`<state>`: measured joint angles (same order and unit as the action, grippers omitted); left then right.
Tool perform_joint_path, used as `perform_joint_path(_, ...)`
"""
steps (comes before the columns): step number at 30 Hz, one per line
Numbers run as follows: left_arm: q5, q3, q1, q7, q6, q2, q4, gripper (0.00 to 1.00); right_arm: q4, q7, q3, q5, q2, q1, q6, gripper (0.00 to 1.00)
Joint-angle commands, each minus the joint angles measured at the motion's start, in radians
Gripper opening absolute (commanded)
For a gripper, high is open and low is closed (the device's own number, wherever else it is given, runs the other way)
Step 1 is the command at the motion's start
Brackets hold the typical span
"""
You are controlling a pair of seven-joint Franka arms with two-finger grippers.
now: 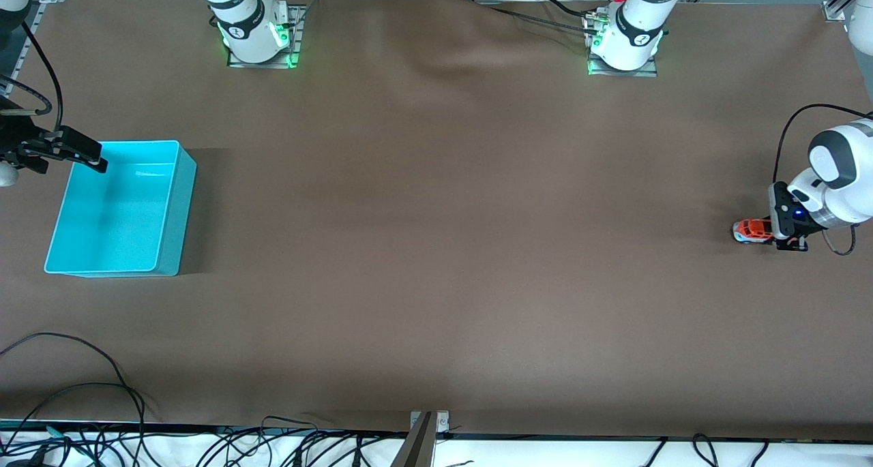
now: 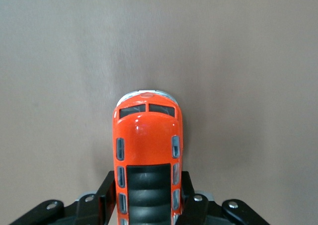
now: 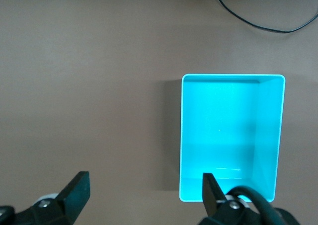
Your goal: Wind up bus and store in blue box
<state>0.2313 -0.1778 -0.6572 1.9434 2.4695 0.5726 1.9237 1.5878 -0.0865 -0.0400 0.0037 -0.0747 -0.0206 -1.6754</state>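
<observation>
Two grippers are mine to watch from here, and only one has anything in it. My left gripper (image 1: 777, 234) sits low at the left arm's end of the table, its fingers (image 2: 105, 197) pressed against both flanks of the bus (image 2: 148, 158), a small orange toy van with a dark ribbed roof panel, pale side windows and a white and light-blue lower body. In the left wrist view the toy's nose points away from the fingers, with the brown table (image 2: 238, 61) spread flat past it. From the front camera the bus (image 1: 751, 230) shows only as an orange and white shape poking out beside the black fingers, right down at the brown surface; I cannot tell whether its wheels touch.

My right gripper (image 1: 82, 155) hangs spread wide at the right arm's end, holding nothing. In the right wrist view its two black fingers (image 3: 77, 192) stand well apart, one over bare brown cloth and the other over the rim of the blue box (image 3: 231, 135), a rectangular turquoise plastic bin with plain walls and an open top. From the front camera the gripper is over the far left corner of the blue box (image 1: 170, 215). Box and toy lie well apart, at either end of the brown table (image 1: 443, 249).
</observation>
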Motion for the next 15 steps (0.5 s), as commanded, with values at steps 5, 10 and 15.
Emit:
perform_joint_path(5,0.036,0.001,-0.025,0.032,-0.006,0.096,-0.018,0.10,-0.020,0.001,0.000,0.019,-0.007,0.001,0.008,1.00)
perform_joint_path(10,0.034,0.001,-0.025,0.029,-0.006,0.095,-0.018,0.13,-0.020,0.001,0.000,0.019,-0.007,0.001,0.008,1.00)
perform_joint_path(15,0.029,0.001,-0.027,0.028,-0.006,0.084,-0.018,0.95,-0.020,0.001,-0.001,0.019,-0.007,-0.001,0.008,1.00)
